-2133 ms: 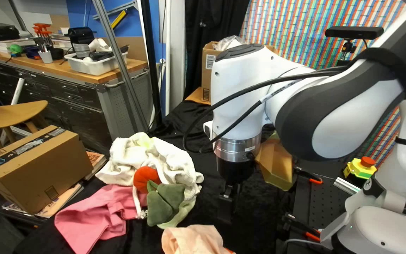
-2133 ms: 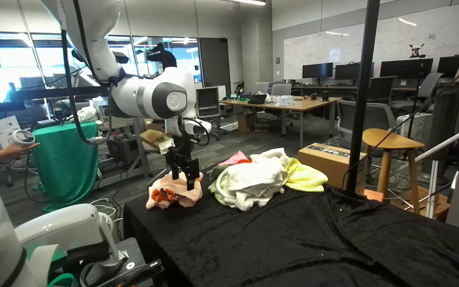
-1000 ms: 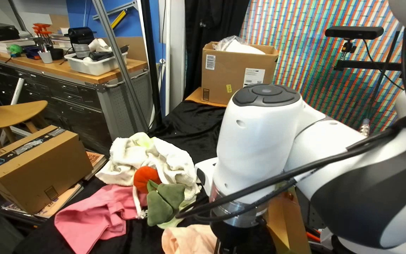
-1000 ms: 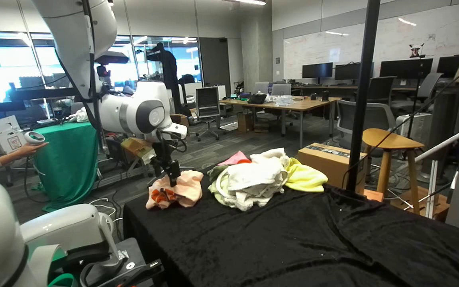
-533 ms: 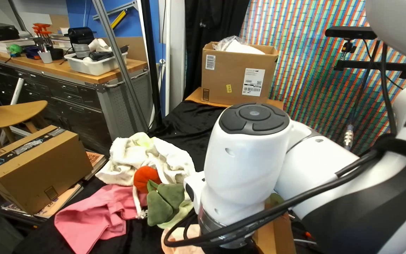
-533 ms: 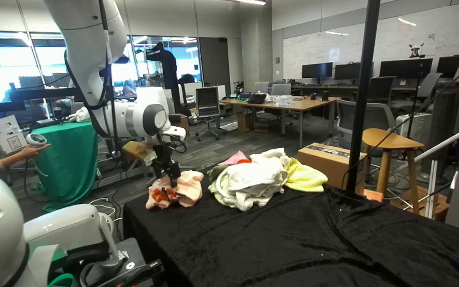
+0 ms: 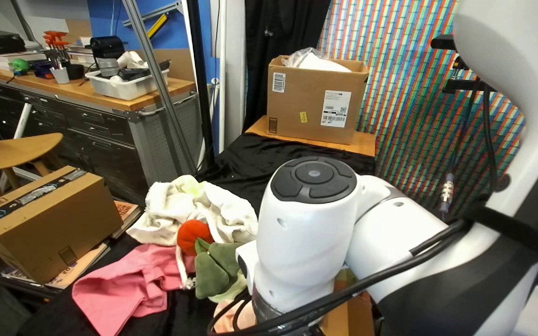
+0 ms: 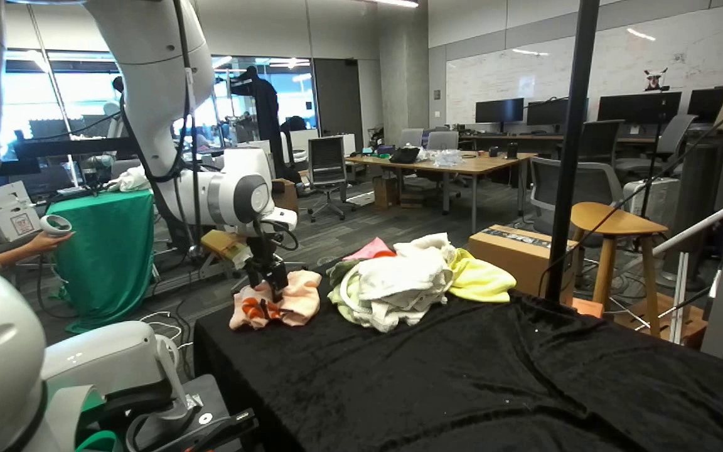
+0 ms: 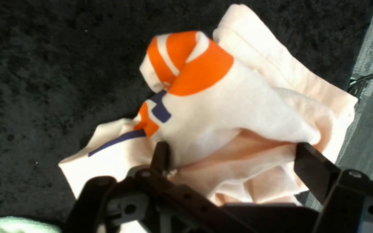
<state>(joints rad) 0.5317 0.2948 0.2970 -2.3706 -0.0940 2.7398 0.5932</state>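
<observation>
My gripper (image 9: 231,152) stands open over a crumpled peach cloth (image 9: 244,103) with orange and dark purple print. One finger (image 9: 161,155) is over the cloth's left part, the other finger (image 9: 314,166) at its right side, and loose folds lie between them. Whether the tips touch the fabric I cannot tell. In an exterior view the gripper (image 8: 266,289) points down at the peach cloth (image 8: 304,298) near the table's corner. Elsewhere the arm hides the gripper and most of the peach cloth (image 7: 234,321). Beside it lies a heap with a white cloth (image 8: 399,282).
Around the white cloth are a pink cloth (image 7: 129,284), a red-orange piece (image 7: 194,236), a green piece (image 7: 213,270) and a yellow cloth (image 8: 481,276). A cardboard box (image 7: 315,102) sits at the far end. A black post (image 8: 572,157) rises by the table (image 8: 462,376).
Over two seconds my gripper has travelled over to the peach cloth and come down close to it, with a small last shift. Its jaws have stayed open. The cloths look nearly unmoved.
</observation>
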